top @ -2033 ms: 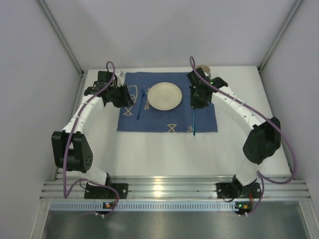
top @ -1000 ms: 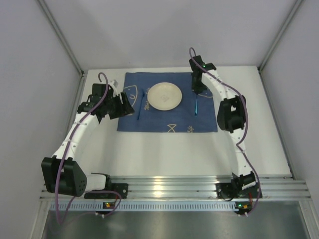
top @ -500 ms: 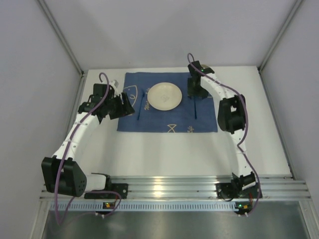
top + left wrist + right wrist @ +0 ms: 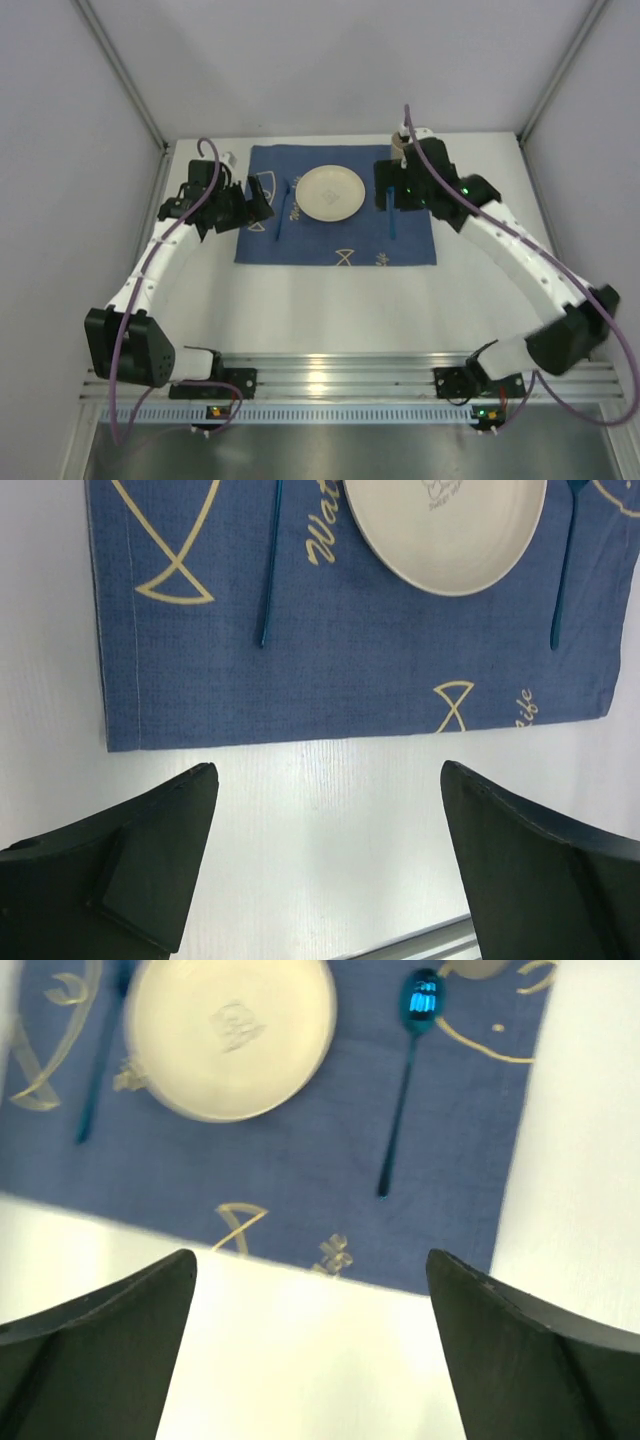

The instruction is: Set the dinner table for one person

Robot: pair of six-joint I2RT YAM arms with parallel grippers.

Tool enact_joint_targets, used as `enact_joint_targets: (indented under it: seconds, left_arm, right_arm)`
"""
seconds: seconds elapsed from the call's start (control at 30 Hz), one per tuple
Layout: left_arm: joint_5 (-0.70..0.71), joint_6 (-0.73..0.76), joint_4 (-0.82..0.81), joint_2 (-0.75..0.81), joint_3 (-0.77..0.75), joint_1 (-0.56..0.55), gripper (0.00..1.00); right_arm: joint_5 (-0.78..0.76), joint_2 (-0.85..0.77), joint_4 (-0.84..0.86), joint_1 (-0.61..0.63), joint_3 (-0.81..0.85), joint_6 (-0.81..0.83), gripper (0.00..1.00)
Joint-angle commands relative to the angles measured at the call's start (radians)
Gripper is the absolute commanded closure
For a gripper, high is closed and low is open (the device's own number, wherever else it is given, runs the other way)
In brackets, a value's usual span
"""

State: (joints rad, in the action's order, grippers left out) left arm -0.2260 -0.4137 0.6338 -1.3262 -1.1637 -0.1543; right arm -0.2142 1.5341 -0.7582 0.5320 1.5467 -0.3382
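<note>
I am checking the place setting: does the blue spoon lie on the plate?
No, the spoon lies on the blue cloth beside the plate, not touching it.

light: bright, even | shadows: soft | glare: dinner table [image 4: 330, 820] | blur: right wrist view

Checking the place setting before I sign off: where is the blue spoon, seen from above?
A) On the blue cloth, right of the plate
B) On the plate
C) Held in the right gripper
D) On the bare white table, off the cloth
A: the spoon lies flat on the blue cloth, right of the plate and not touching it.
</note>
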Motion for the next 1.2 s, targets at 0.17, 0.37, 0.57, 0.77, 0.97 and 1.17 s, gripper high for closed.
enact_joint_targets:
  seconds: [0.17,0.37,0.57,0.77,0.97,1.17]
  left_arm:
    - [0.235,-0.022,-0.132,-0.050,-0.134,-0.056,0.02]
    - [0.399,0.022,-0.446,0.069,0.126,-0.160,0.02]
    - [0.507,0.128,-0.520,0.140,0.234,-0.291,0.02]
    - [0.556,0.127,-0.523,0.183,0.274,-0.301,0.02]
    - [0.580,0.128,-0.499,0.231,0.306,-0.304,0.03]
    - [0.602,0.148,-0.502,0.240,0.312,-0.304,0.03]
  right_arm:
    - [-0.149,-0.552,0.155,0.077,-0.509,-0.153,0.00]
    - [-0.112,-0.710,0.148,0.077,-0.638,-0.111,0.00]
    - [-0.113,-0.801,0.111,0.079,-0.689,-0.139,0.00]
    - [-0.093,-0.793,0.108,0.077,-0.697,-0.134,0.00]
    - [-0.061,-0.818,0.122,0.077,-0.709,-0.119,0.00]
    - [-0.062,-0.818,0.117,0.077,-0.708,-0.124,0.00]
